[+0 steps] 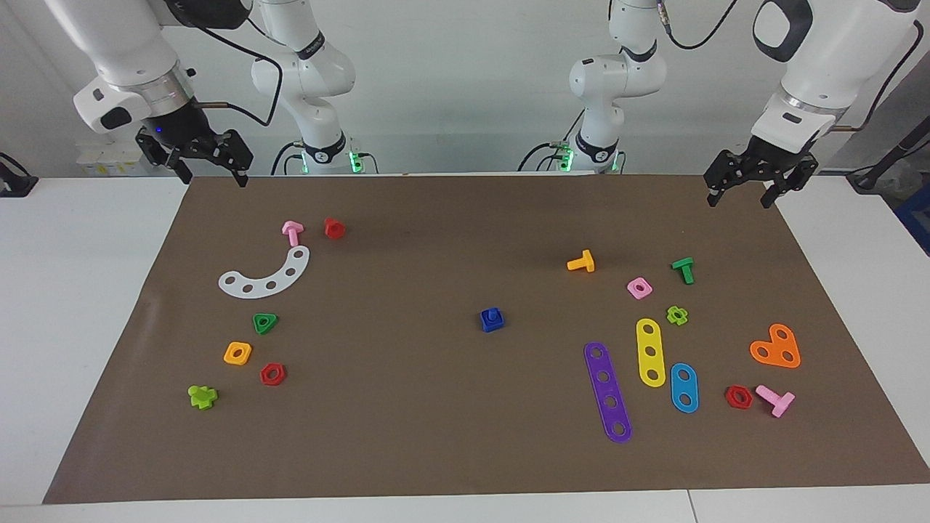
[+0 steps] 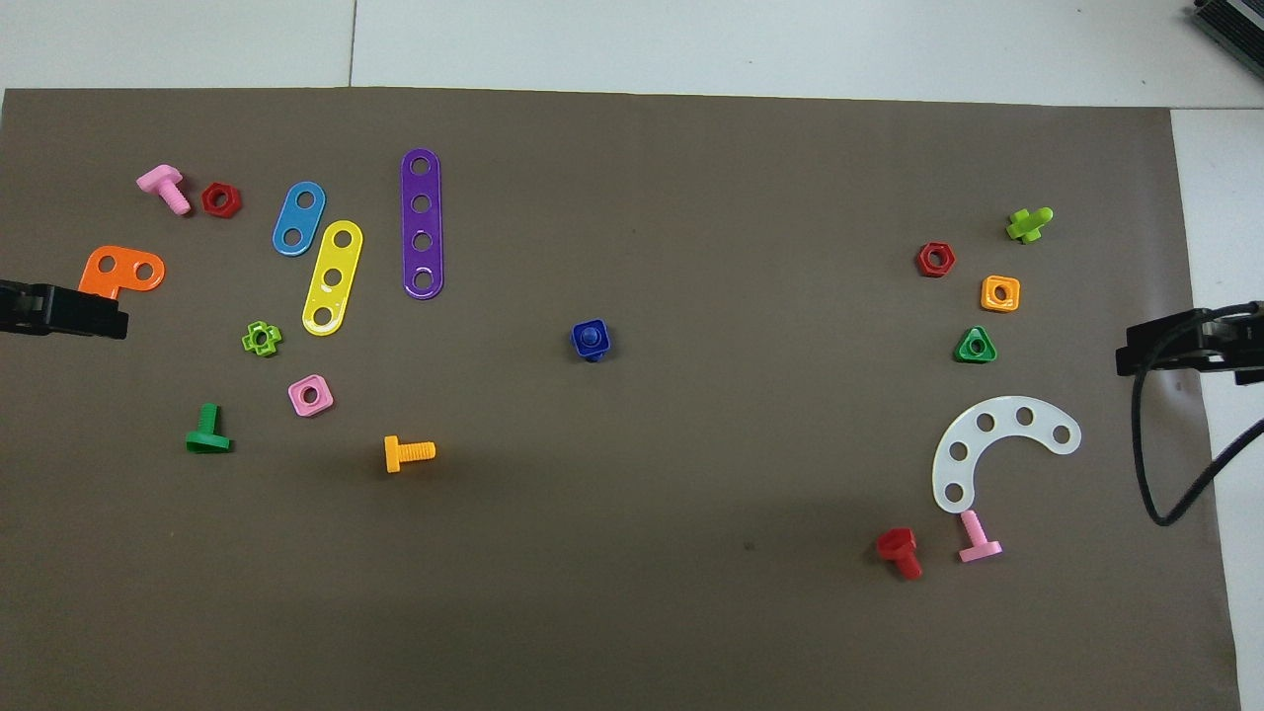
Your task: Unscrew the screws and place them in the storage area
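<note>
The dark-blue screw [image 1: 492, 314] stands in the middle of the brown mat, threaded into a blue square nut [image 1: 485, 324]. Only its round shaft end shows above the nut, and its head is hidden underneath. The overhead view shows the same screw [image 2: 590, 336] in the nut [image 2: 578, 343]. My right gripper [image 1: 214, 176] is open and empty, raised over the middle of the mat's edge at the right arm's end. My left gripper [image 1: 739, 197] is open and empty, raised over the middle of the mat's edge at the left arm's end. Both arms wait.
Toward the left arm's end lie an orange bolt [image 1: 581, 261], green bolt [image 1: 683, 269], pink nut [image 1: 639, 288], purple [image 1: 608, 392], yellow [image 1: 650, 352] and blue [image 1: 684, 388] strips, and an orange plate [image 1: 776, 347]. Toward the right arm's end lie a white arc [image 1: 265, 274], pink bolt [image 1: 292, 232], red bolt [image 1: 334, 228] and several nuts.
</note>
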